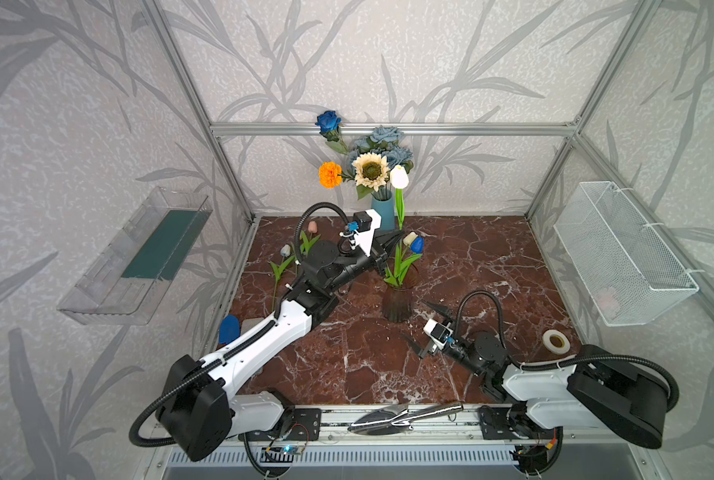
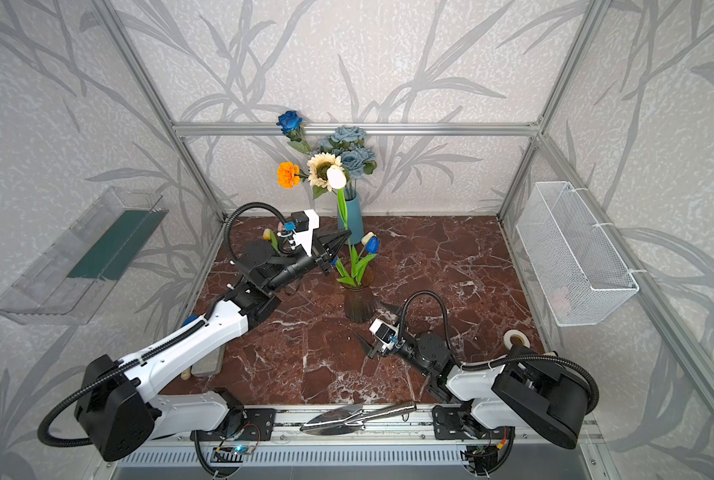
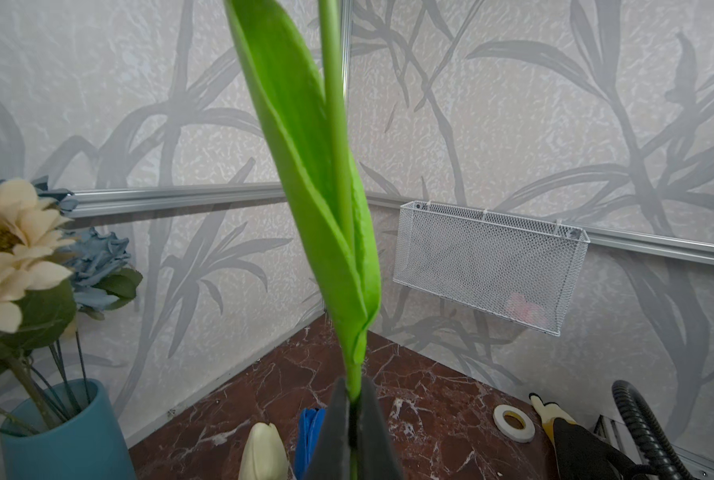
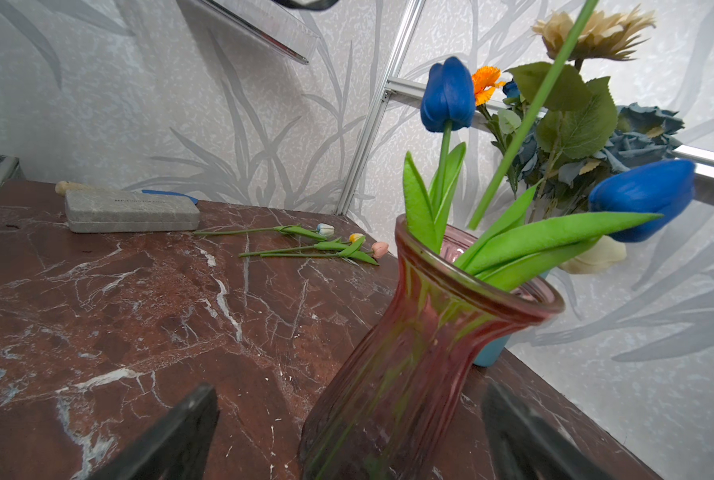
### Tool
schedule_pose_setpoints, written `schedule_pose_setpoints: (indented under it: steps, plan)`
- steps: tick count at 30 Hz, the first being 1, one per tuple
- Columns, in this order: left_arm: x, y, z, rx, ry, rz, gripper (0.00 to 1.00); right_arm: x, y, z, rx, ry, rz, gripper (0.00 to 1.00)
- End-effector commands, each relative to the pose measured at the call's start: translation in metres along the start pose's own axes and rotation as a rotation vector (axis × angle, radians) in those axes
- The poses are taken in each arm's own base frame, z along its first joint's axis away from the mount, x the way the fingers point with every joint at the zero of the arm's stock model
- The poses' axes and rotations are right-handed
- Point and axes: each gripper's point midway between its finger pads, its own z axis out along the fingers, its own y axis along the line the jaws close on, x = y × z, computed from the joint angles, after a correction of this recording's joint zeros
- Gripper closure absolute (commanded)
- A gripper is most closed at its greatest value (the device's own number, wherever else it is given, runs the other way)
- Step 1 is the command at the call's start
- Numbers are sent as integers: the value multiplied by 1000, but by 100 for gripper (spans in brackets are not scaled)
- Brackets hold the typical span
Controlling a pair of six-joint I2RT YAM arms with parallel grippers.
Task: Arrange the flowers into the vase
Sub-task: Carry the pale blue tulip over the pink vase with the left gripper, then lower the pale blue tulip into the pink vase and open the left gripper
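Observation:
My left gripper (image 1: 397, 237) (image 2: 348, 235) (image 3: 351, 415) is shut on the green stem (image 3: 340, 208) of a white tulip (image 1: 399, 176) (image 2: 336, 178), which stands upright. It is held just behind and above the dark pink glass vase (image 1: 397, 305) (image 2: 359, 307) (image 4: 421, 353). Two blue tulips (image 1: 417, 244) (image 4: 448, 95) and a cream tulip (image 1: 409, 237) stand in that vase. A thin stem (image 4: 513, 137) ends near its mouth. My right gripper (image 1: 414, 319) (image 2: 369, 319) (image 4: 353, 440) is open, its fingers either side of the vase's base without touching. Small loose tulips (image 4: 357, 237) (image 1: 285, 250) lie at the table's left.
A teal vase (image 1: 384, 214) (image 3: 68, 440) at the back wall holds a sunflower (image 1: 371, 170), orange marigold (image 1: 330, 174) and blue roses (image 1: 328, 120). White mesh basket (image 1: 625, 257) on the right wall, tape roll (image 1: 556, 341), metal trowel (image 1: 405, 415) on the front rail, grey case (image 4: 130, 212).

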Motion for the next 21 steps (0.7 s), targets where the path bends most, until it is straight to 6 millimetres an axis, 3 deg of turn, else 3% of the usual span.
schedule_pose_setpoints:
  steps: [1, 14, 18, 21]
  plan:
    - [-15, -4, 1, 11, -53, 28, 100, -16, -6, 1, 29, -55, -9, 1]
    - [51, 8, -4, -34, 56, -3, 100, -12, -3, 3, 19, -42, -6, 1]
    - [64, 3, -7, -11, 86, 8, 93, -11, -2, 4, 15, -40, -4, 1]
    - [70, 2, -11, -12, 101, 22, 78, -10, -2, 4, 14, -38, -6, 0]
